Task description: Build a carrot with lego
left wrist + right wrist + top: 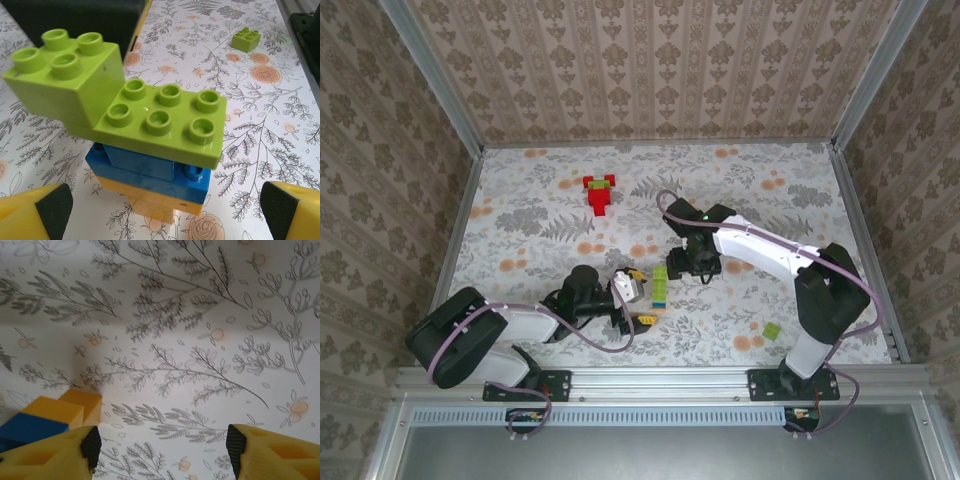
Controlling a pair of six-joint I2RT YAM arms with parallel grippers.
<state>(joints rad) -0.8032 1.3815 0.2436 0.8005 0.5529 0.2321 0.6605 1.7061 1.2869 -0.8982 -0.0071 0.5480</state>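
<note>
Green lego (165, 117) stacked on blue brick (145, 165).

A lime-green oblong plastic brick (165, 125), studs up, sits on a blue plastic brick (150, 167) over an orange plastic brick (150, 197). A lime-green square plastic brick (65, 75) is pressed onto one end of the oblong one. A loose lime-green square brick (245, 39) lies well apart from this stack, and a red plastic brick cluster (600, 192) lies well apart on the opposite side.
</note>
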